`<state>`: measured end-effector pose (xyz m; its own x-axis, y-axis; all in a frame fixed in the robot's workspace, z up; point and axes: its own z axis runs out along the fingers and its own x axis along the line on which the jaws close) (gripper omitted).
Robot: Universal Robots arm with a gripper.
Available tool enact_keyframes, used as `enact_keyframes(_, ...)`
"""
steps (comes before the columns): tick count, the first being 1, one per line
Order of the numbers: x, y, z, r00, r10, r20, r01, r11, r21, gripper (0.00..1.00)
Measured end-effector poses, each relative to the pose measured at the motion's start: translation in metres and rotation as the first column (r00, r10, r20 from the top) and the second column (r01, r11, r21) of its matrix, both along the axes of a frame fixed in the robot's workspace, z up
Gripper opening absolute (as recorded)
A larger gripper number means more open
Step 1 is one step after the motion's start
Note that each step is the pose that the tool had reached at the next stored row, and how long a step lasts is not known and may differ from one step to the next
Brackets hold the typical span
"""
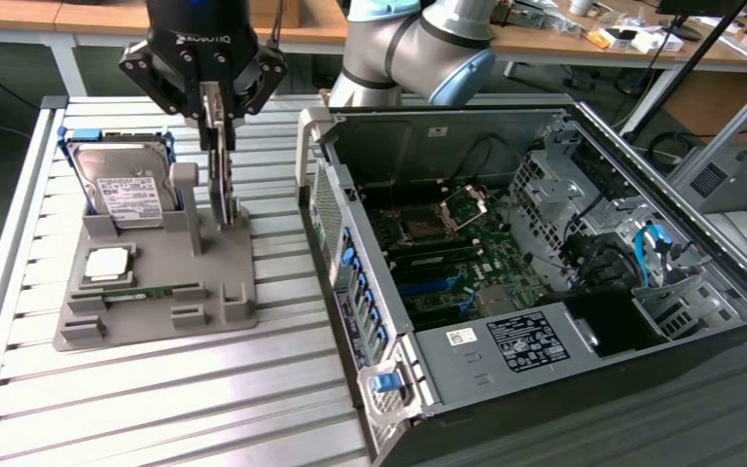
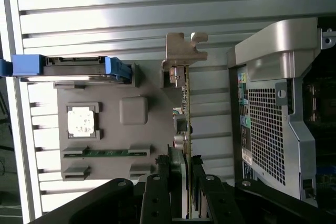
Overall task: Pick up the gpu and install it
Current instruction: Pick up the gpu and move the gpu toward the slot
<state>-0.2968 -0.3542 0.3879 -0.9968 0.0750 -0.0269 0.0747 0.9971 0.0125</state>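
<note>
GPU (image 1: 229, 199) sits clamped in my pincer (image 1: 215, 146): the 2 fingers are closed on its upper edge, 1 on each face. The card stands upright on its long edge in a slot of the grey holder (image 1: 153, 321), not yet lifted clear as far as I can judge.

I expect it to feel light and stiff, but fragile. It is a thin board with small parts on its faces, so I would squeeze only the bare edge and keep the pull straight, since a tilt could jam it in the slot. It has uneven faces, so it may slip if the grip is light.

Beside it in the holder stand a hard drive (image 1: 127, 190), a square chip (image 1: 105, 263) and a memory stick (image 1: 153, 290). The holder rests on a slatted table (image 1: 153, 418), with the open computer case (image 1: 504, 341) just beside it, on the exterior view's right.

From the exterior view I get the inside of the case, with its main board. From the wrist view I get the card edge-on between the fingers, its silver bracket (image 2: 185, 48) at the far end, and the case's perforated back panel.
</note>
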Motion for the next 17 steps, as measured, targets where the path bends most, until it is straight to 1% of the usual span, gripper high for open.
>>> enact_keyframes(4, 0.0, 0.0, 0.0022, 1.0, 0.0, 0.0, 0.0, 1.0, 0.0, 0.27)
enact_keyframes(17, 0.0, 0.0, 0.0023, 1.0, 0.0, -0.0001, 0.0, 1.0, 0.0, 0.27)
